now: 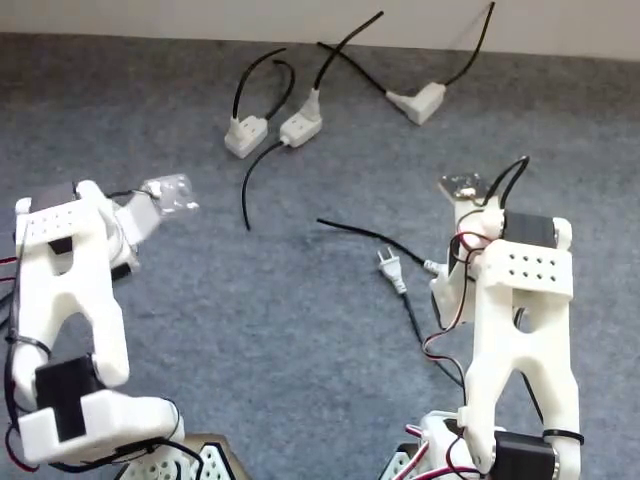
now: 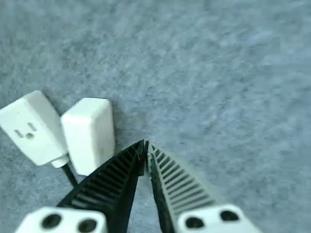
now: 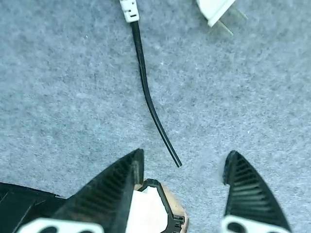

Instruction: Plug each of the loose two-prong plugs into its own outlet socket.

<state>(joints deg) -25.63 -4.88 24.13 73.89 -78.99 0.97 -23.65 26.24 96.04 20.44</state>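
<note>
A loose white two-prong plug (image 1: 391, 263) (image 3: 216, 9) lies on the grey carpet beside the right arm (image 1: 520, 270), with its black cord trailing toward that arm's base. My right gripper (image 3: 185, 154) hangs open above the carpet, with nothing between its fingers. At the back stand two white outlet blocks: one (image 1: 245, 135) (image 2: 26, 128) shows empty slots, the other (image 1: 300, 127) (image 2: 90, 133) has cords at both ends. My left gripper (image 1: 175, 195) (image 2: 146, 143) is shut and holds nothing, well off to the front left of these blocks.
A white angled block (image 1: 420, 100) with black cords lies at the back right. A loose black cord (image 1: 370, 240) (image 3: 150, 107) runs from a white end piece (image 3: 129, 9) to a free end mid-table. The carpet's far edge meets a pale wall (image 1: 560, 25).
</note>
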